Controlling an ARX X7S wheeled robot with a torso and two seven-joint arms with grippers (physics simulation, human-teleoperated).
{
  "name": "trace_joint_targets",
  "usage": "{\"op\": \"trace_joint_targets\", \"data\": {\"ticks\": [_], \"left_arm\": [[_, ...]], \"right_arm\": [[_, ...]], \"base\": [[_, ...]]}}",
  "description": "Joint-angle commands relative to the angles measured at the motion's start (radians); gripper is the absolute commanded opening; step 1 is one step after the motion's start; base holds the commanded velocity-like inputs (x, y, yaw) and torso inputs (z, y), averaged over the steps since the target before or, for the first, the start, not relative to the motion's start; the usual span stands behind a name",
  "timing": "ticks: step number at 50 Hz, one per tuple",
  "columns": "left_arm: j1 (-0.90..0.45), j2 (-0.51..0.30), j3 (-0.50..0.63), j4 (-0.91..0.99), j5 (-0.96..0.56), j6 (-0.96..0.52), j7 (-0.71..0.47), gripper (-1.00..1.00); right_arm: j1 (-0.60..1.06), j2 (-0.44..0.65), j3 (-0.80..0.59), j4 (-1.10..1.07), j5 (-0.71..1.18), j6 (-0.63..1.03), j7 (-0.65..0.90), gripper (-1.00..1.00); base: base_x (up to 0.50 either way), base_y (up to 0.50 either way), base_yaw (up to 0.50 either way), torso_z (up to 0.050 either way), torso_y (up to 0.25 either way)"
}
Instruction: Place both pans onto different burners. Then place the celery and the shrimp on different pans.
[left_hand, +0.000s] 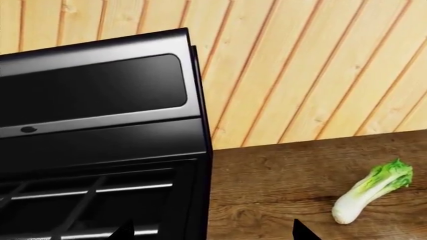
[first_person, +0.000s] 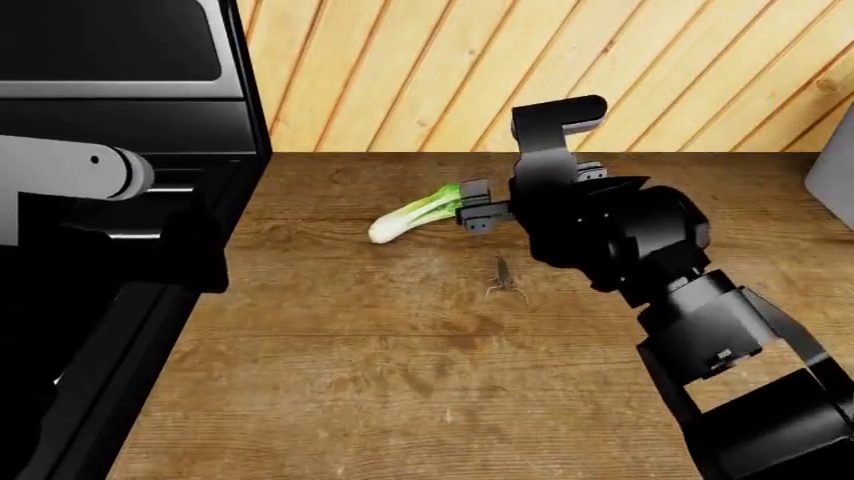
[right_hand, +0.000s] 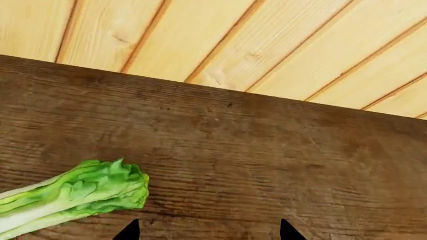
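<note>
The celery (first_person: 411, 214) lies on the wooden counter (first_person: 400, 380), white stalk toward the stove and leaves toward my right gripper (first_person: 477, 208). That gripper is open, just beyond the leafy end (right_hand: 83, 192), with nothing between its fingertips (right_hand: 130, 232). The shrimp (first_person: 505, 280) lies alone on the counter, nearer than the celery. My left gripper (left_hand: 212, 232) is open and empty over the stove's right edge (left_hand: 200, 165), with the celery (left_hand: 373, 190) off to one side. Black grate bars (left_hand: 87, 200) show, but no burners or pans are in view.
The black stove (first_person: 120, 60) with its glossy back panel (left_hand: 93, 85) fills the left side. A wooden plank wall (first_person: 561, 60) runs behind the counter. A grey object (first_person: 838, 185) stands at the counter's far right edge.
</note>
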Motion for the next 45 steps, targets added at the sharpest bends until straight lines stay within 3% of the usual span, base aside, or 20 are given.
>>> {"op": "trace_joint_targets", "data": {"ticks": [1,26,45], "left_arm": [[0.026,-0.014,-0.019,0.004,0.008,0.017,0.010,1.00],[0.063,-0.017,-0.024,0.008,0.026,0.037,0.017,1.00],[0.081,-0.024,-0.034,0.014,0.032,0.052,0.022,1.00]], "right_arm": [[-0.064,0.086,0.038,-0.256,0.092,0.116,0.116,1.00],[-0.179,0.151,0.053,-0.398,0.161,0.162,0.192,1.00],[-0.243,0.270,0.138,-0.698,0.327,0.254,0.354,1.00]], "base": [[0.00,0.00,0.00,0.000,0.000],[0.00,0.00,0.00,0.000,0.000],[0.00,0.00,0.00,0.000,0.000]]}}
